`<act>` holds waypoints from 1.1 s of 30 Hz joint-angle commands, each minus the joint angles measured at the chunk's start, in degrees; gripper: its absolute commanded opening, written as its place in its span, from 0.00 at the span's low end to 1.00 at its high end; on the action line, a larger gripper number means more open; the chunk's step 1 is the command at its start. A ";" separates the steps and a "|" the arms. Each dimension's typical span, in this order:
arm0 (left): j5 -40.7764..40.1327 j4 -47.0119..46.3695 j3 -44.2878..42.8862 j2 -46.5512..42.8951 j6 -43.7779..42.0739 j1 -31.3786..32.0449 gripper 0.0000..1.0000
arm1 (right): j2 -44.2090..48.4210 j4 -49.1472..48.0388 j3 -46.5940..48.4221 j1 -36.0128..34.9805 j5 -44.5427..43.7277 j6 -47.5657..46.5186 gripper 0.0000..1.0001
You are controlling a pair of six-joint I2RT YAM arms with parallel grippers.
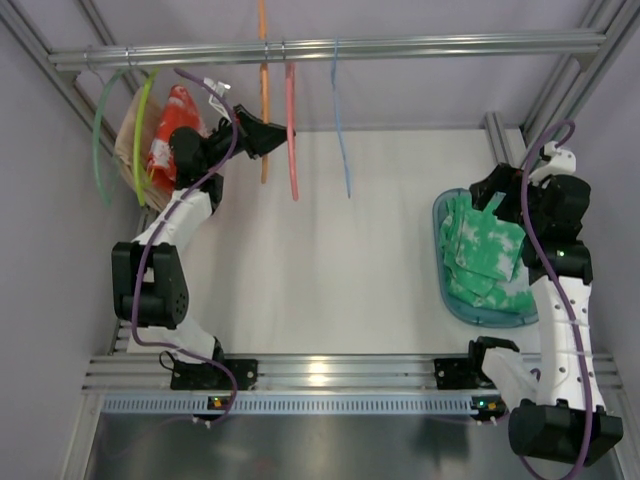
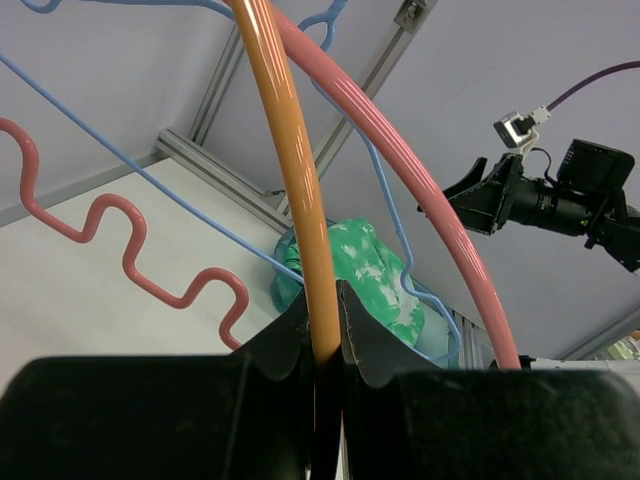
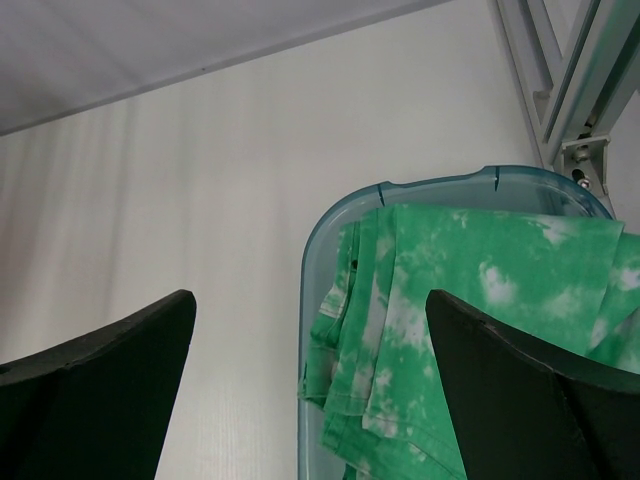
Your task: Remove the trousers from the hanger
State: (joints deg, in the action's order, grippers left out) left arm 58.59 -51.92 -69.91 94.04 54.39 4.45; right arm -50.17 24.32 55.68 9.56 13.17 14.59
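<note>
The green trousers (image 1: 485, 250) with white print lie heaped in a blue tray (image 1: 440, 215) at the right, off any hanger. They also show in the right wrist view (image 3: 450, 300) and far off in the left wrist view (image 2: 385, 280). The orange hanger (image 1: 264, 100) hangs bare from the rail. My left gripper (image 1: 272, 138) is shut on the hanger's orange bar (image 2: 295, 170), with the fingertips (image 2: 360, 325) pressed against it on both sides. My right gripper (image 3: 310, 330) is open and empty, just above the tray's left rim (image 3: 308, 260); in the top view it (image 1: 487, 205) hovers over the trousers' far end.
A pink-red hanger (image 1: 292, 130) and a blue hanger (image 1: 340, 130) hang just right of the orange one on the metal rail (image 1: 400, 46). A red printed garment (image 1: 175, 125) lies in a beige tray (image 1: 130, 135) and green hangers (image 1: 100, 130) hang at the left. Frame posts stand at the corners.
</note>
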 commanded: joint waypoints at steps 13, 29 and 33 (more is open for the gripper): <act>-11.21 2.87 1.27 -6.23 9.94 1.26 0.00 | 3.41 -0.85 -1.28 0.37 0.63 0.53 0.99; -12.36 8.68 4.52 -8.52 9.33 2.67 0.00 | 5.17 -0.50 -2.42 0.37 0.72 0.53 0.99; -12.88 11.91 3.56 -8.26 8.02 2.67 0.00 | 5.52 -0.50 -2.77 0.37 0.81 0.61 0.99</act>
State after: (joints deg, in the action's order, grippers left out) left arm 49.08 -43.44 -65.52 87.24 62.96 7.33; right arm -45.60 25.15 53.12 9.56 13.39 14.68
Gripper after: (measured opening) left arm 0.132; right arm 0.993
